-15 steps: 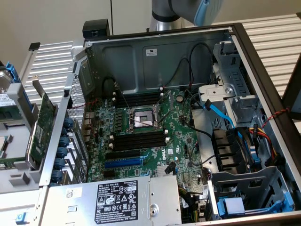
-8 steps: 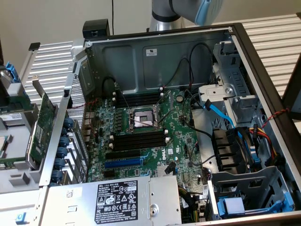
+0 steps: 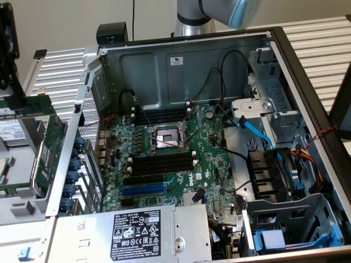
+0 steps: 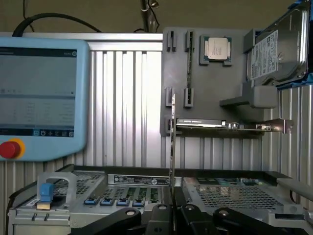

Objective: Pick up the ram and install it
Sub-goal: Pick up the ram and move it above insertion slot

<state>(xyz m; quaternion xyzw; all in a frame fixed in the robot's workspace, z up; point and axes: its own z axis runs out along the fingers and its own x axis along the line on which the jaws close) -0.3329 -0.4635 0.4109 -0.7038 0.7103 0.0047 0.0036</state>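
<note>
In the wrist view a thin stick, the ram (image 4: 172,147), stands upright and edge-on between my black fingers (image 4: 188,215). My gripper (image 4: 173,211) is shut on its lower end. It hangs beside the open computer case (image 4: 122,181), above a grey parts holder (image 4: 210,83). In the exterior view the motherboard (image 3: 175,159) lies in the case with black memory slots (image 3: 162,163) below the empty processor socket (image 3: 164,139) and more slots (image 3: 162,115) above it. The arm's base (image 3: 192,19) rises behind the case.
The grey holder carries a processor chip (image 4: 216,49), a hard drive (image 4: 274,49) and a wide expansion card (image 4: 220,125). A blue teach pendant (image 4: 39,93) stands beside it. In the case are loose cables (image 3: 258,131), drive cages (image 3: 290,224) and a power supply (image 3: 137,230).
</note>
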